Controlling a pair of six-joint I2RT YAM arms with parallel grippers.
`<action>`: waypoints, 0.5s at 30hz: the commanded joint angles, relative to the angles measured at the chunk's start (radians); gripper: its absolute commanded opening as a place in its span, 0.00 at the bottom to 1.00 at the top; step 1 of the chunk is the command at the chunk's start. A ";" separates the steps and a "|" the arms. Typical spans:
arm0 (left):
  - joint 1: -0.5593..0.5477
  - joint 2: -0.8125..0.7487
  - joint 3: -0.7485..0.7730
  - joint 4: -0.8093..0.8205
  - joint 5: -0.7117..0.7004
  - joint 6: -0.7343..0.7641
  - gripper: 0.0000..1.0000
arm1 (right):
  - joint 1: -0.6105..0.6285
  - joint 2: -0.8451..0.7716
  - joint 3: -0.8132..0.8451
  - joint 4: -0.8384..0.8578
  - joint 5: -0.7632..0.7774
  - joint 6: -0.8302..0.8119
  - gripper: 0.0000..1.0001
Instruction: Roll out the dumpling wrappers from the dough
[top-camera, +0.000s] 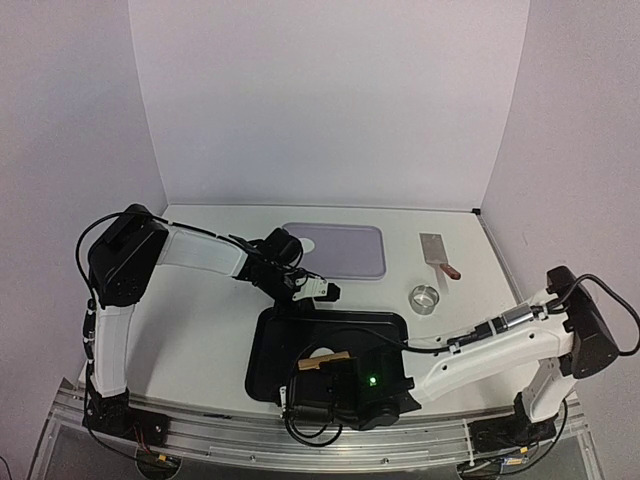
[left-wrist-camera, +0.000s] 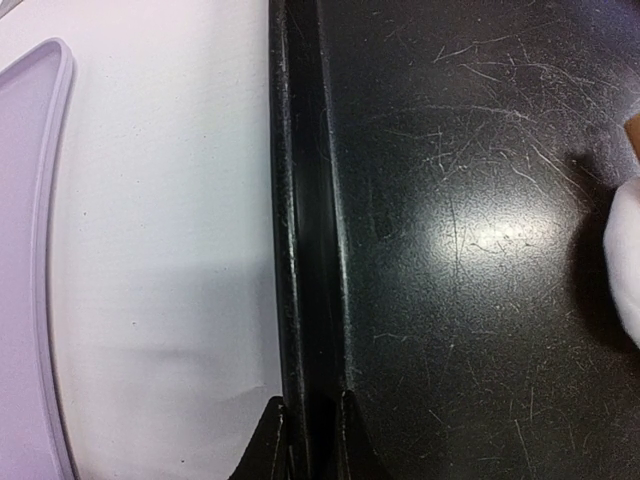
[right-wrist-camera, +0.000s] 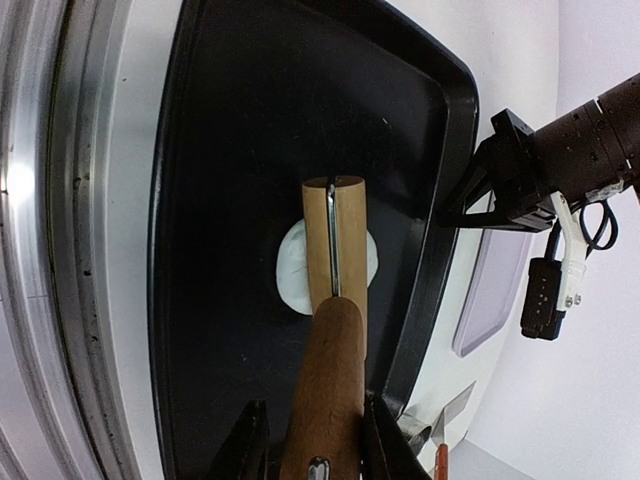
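**Left arm** (top-camera: 200, 250): rising from its base at the near left corner, folding at a high elbow and reaching right across the table (top-camera: 195, 345). The left gripper (top-camera: 303, 292) is ending at the far edge of the black tray (top-camera: 258, 355). Its jaws are nearly closed and pinching the tray's raised rim, which is running straight up between the two finger stubs in the left wrist view.

**Right arm** (top-camera: 500, 345): standing at the near right corner, with its forearm sloping down and left over the tray's near side. The right gripper (right-wrist-camera: 315, 440) is clamping the handle of the wooden roller (right-wrist-camera: 335, 240), one finger on each side. The roller head is pointing away from the wrist.

**Dumpling wrapper** (right-wrist-camera: 292, 268): lying flat on the tray floor directly beneath the roller head, with its white edge showing on both sides of the wood.

**Views compared:**
- The overhead view is giving only a sliver of the wrapper beside the roller. The right wrist view is showing its round outline and the grip on the handle.
- Both wrist views are showing the rim pinch, the left one also a white corner of dough at its right edge.
- Only the overhead view is taking in the steel ring (top-camera: 427, 298) and all of the lavender tray (top-camera: 345, 250) and the scraper (top-camera: 436, 252), all lying beyond the black tray.
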 joint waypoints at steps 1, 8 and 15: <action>0.026 0.038 0.022 0.033 -0.149 0.099 0.00 | 0.053 0.039 -0.087 -0.164 -0.267 0.112 0.00; 0.026 0.042 0.029 0.022 -0.149 0.100 0.00 | -0.047 0.119 -0.010 -0.126 -0.270 -0.018 0.00; 0.026 0.046 0.044 0.012 -0.138 0.089 0.00 | 0.060 0.090 -0.033 -0.143 -0.341 0.155 0.00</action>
